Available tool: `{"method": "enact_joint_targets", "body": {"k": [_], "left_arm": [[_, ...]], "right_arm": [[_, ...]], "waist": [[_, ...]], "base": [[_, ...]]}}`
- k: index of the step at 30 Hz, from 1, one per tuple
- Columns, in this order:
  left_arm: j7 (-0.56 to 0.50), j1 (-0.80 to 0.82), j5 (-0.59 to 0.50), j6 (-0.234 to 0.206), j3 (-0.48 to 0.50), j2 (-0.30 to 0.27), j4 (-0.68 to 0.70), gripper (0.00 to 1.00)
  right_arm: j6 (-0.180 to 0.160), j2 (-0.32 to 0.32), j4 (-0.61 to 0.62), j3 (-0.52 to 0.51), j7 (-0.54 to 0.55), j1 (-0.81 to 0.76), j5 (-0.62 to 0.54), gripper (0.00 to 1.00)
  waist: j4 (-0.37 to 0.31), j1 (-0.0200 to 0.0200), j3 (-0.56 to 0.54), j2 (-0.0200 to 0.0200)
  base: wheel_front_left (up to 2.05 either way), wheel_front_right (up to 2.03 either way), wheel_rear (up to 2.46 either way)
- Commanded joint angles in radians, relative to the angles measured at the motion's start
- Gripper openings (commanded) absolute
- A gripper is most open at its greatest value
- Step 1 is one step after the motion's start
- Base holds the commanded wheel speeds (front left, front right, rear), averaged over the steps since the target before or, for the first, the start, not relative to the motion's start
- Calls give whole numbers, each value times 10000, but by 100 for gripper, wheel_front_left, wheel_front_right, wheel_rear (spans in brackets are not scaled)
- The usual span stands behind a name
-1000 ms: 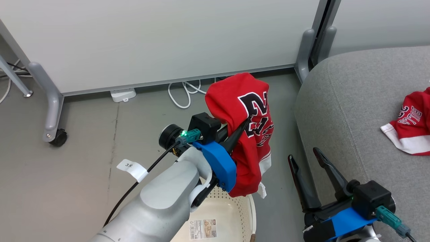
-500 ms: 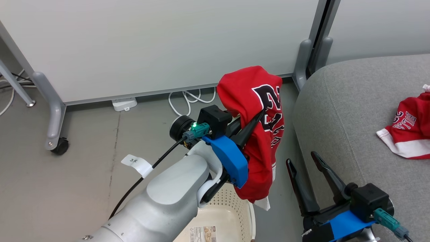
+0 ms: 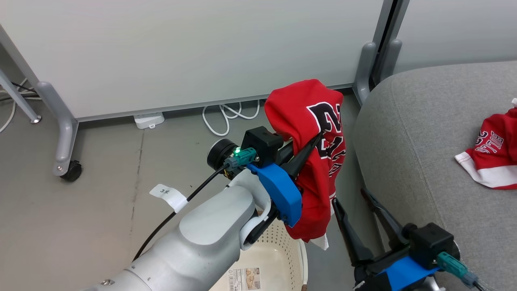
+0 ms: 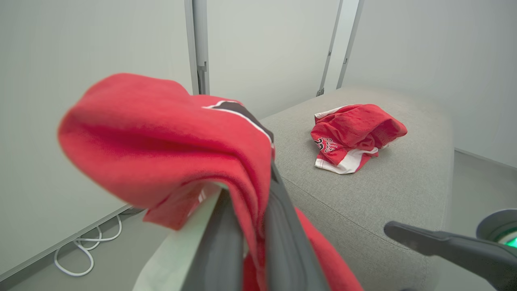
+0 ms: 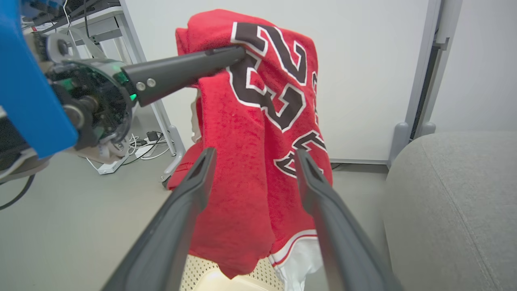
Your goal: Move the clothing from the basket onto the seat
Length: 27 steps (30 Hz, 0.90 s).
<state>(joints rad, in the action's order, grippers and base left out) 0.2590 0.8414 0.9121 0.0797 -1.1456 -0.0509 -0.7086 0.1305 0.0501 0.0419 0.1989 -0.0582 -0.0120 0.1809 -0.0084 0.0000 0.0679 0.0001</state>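
While left hand pinches jersey, right hand splayed — perhaps brushing it.

My head camera looks forward and down on the floor, basket and couch; both wrist cameras sit close to the hanging jersey, the left facing that couch too

The grey floor holds a cream basket with little holes. A white cable lies looped on the floor by the wall, near a small white box, maybe a plug box. The big grey seat stands on the floor too. One crumpled red and white jersey lies on the seat.
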Motion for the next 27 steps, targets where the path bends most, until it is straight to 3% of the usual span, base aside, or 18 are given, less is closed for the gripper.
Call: {"method": "enact_joint_targets", "body": {"k": [1,16,27], "left_arm": [[72,183,44,-34,-39,1,35,0],[75,401,260,-152,-379,2,208,0],[77,504,317,-171,-497,2,238,0]], "right_arm": [[5,3,-84,85,17,126,90,100],[5,6,-2296,1018,399,1774,431,100],[5,5,-4326,1288,-273,3097,785,100]], "waist": [[33,0,41,-1],[166,0,315,-1],[183,0,366,-1]], "base": [[0,0,0],[0,0,0],[0,0,0]]}}
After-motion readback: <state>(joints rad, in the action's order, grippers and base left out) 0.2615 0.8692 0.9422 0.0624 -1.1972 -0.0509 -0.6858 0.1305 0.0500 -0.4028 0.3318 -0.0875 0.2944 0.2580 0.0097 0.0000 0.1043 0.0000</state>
